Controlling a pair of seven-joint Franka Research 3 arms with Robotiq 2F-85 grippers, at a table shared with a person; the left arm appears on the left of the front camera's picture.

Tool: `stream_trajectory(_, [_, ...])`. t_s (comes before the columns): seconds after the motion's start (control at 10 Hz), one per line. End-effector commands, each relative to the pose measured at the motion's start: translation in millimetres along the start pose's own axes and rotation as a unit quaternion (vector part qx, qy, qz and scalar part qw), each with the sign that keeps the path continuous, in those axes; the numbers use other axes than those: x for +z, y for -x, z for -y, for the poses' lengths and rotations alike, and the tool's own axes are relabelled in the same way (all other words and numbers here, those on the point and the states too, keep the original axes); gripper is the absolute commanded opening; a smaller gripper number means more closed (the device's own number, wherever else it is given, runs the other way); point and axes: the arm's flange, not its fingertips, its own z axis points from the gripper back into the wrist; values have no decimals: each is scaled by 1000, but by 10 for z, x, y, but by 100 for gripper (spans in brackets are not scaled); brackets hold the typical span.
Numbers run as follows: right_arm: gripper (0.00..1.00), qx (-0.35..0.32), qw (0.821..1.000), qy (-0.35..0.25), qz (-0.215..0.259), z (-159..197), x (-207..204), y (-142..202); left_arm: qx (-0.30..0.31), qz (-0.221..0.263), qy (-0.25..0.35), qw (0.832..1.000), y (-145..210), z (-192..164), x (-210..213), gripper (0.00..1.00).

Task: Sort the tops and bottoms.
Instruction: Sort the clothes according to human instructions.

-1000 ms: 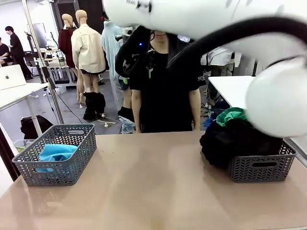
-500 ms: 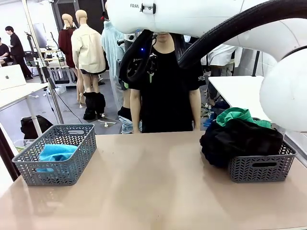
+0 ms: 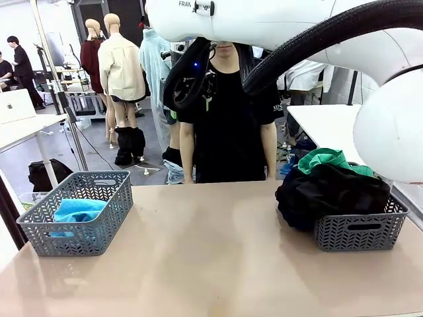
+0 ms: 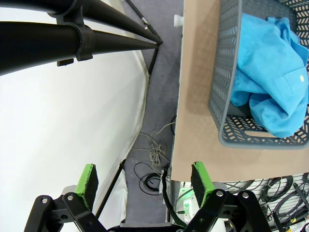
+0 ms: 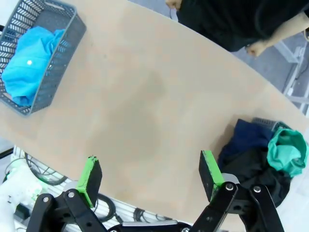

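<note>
Two baskets are holding everything: we are seeing the tops [image 5: 28, 67] far to the upper left of our right hand [image 5: 150, 176] and the bottoms [image 5: 263, 159] just to its right, so sorting looks finished; both it and the left hand [image 4: 145, 179] are hanging wide open, empty, above a bare desk [image 5: 145, 111].

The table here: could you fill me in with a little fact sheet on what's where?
Left basket: grey, holds the sky-blue shirt
Right basket: grey, heaped with black garment, green garment on top, navy garment beside
Left gripper: open, empty, over the table's edge
Right gripper: open, empty, high above the table
Person: standing at far side
</note>
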Motion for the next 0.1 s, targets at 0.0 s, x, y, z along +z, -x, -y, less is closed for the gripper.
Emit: stream_trajectory(0.0, [100, 8, 1000, 8, -6, -28, 34, -93, 7, 2, 6, 1000, -1, 6, 20, 100])
